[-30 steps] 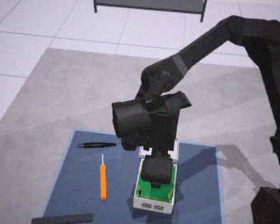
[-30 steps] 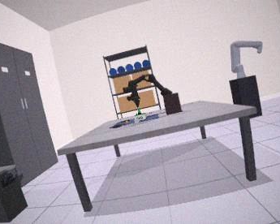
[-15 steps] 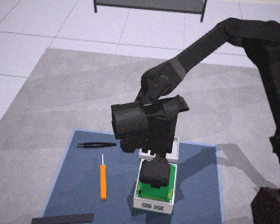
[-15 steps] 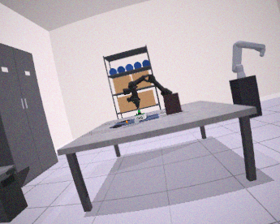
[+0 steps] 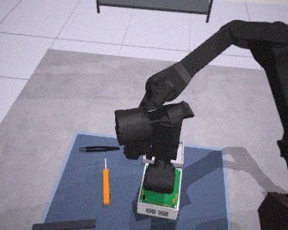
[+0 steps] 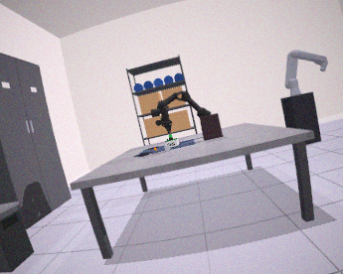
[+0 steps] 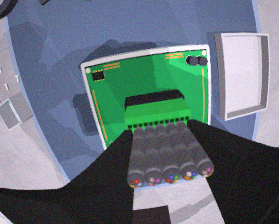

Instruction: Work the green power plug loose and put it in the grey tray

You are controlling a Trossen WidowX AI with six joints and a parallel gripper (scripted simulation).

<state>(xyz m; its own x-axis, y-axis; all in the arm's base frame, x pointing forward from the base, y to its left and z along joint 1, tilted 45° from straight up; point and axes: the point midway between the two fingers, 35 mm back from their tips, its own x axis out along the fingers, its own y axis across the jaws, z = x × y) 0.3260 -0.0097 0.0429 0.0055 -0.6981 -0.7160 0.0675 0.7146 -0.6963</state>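
Gripper (image 5: 159, 183) (image 6: 170, 132) (image 7: 160, 131): and it's got the plug, fingers part-way open and clamped on its sides!
Green plug (image 7: 157, 113): between the fingers, over the circuit board (image 5: 157, 199) (image 7: 110, 87), right at the black socket (image 7: 155, 98); how deep it sits, I can't tell.
Wires (image 7: 170, 155): grey bundle trailing off the plug.
Grey tray (image 5: 180, 155) (image 7: 222, 77): just beside the board, plug not in it.
Screwdriver (image 5: 106, 187): orange-handled, lying on the blue mat (image 5: 73, 187) (image 7: 45, 100).

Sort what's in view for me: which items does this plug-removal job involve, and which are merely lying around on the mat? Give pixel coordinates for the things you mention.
Part of the job:
- green power plug (image 7: 157, 111)
- circuit board (image 5: 159, 199) (image 7: 150, 75)
- grey tray (image 5: 180, 154) (image 7: 221, 75)
- end effector (image 7: 160, 131), shut on the plug

Just lying about:
- orange-handled screwdriver (image 5: 106, 187)
- black tweezers (image 5: 100, 148)
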